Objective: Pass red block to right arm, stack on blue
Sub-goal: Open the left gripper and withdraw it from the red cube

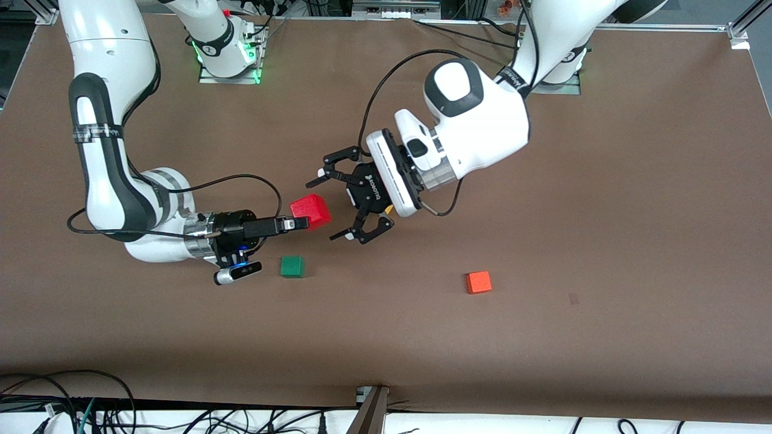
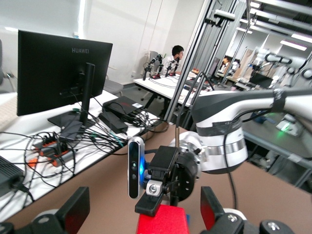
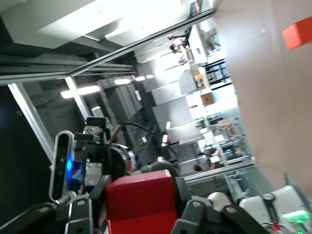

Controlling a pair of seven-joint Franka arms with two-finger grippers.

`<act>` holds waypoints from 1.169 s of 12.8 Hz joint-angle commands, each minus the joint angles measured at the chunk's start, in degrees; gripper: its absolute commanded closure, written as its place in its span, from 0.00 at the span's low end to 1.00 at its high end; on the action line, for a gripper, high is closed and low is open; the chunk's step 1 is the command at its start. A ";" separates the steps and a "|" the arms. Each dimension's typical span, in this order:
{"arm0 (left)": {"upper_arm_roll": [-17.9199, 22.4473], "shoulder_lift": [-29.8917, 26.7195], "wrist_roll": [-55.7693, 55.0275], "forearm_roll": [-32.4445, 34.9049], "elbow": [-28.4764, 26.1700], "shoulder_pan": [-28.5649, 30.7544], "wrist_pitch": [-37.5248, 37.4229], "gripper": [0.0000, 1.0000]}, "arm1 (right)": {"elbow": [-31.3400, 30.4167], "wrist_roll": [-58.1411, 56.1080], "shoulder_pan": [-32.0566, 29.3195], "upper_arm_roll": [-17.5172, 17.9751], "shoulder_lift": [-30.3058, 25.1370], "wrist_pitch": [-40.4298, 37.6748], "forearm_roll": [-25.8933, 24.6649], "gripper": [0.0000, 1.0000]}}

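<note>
Near the centre of the front view, a bit toward the right arm's end of the table, the red block (image 1: 310,211) is up in the air over the brown table (image 1: 603,241), tilted, w/ one corner pointing down. The right gripper (image 1: 301,224) pinches it: the slim black fingers are pressed onto the block's side, and the arm is held high and approx. horizontal. The left gripper (image 1: 335,206) is just beside the block, pointing at it from the centre of the frame; its linkage fingers (image 1: 325,172) are spread wide, one higher and one lower in the frame than the block, not touching it. The left wrist view shows the same: the block (image 2: 162,220) at the bottom centre, the right gripper's fingers clamped on it, the left's own pads (image 2: 73,209) far apart at both lower corners. Lower in the front view, the green cube (image 1: 292,266) lies on the table under the right wrist, and the orange cube (image 1: 478,282) lies well apart from it, toward the left arm's end.
</note>
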 commanded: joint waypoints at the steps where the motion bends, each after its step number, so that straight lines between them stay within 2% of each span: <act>1: -0.32 -4.01 -4.18 -1.70 -2.55 5.92 -12.01 0.00 | 3.19 0.70 -0.28 -2.61 -1.01 0.29 -7.74 1.00; 3: -0.24 -4.37 -5.15 -1.26 -3.87 9.18 -18.98 0.00 | 6.44 0.79 -0.20 -4.64 -0.92 0.64 -17.92 1.00; 5: 1.16 -4.11 -10.67 0.13 -5.01 10.85 -24.86 0.00 | 8.73 0.79 -0.20 -6.05 -1.01 1.78 -27.42 1.00; 6: 3.17 -4.02 -12.87 3.89 -4.93 10.95 -28.64 0.00 | 9.70 0.53 -0.02 -6.49 -1.01 2.74 -32.16 1.00; 8: 6.69 -3.93 -18.05 11.02 -4.75 11.56 -37.33 0.00 | 9.88 0.09 0.59 -6.40 -1.44 5.46 -44.89 1.00; 10: 8.20 -3.84 -23.06 17.51 -5.01 11.65 -39.75 0.00 | 9.80 0.09 1.47 -6.05 -2.41 8.54 -57.90 1.00; 13: 11.97 -3.66 -32.72 27.80 -4.93 11.83 -44.21 0.00 | 7.87 0.26 1.91 -6.14 -3.38 10.82 -71.81 1.00; 15: 14.60 -3.92 -38.53 32.81 -4.84 12.09 -48.87 0.00 | 4.19 0.88 3.14 -6.14 -4.95 15.29 -80.07 1.00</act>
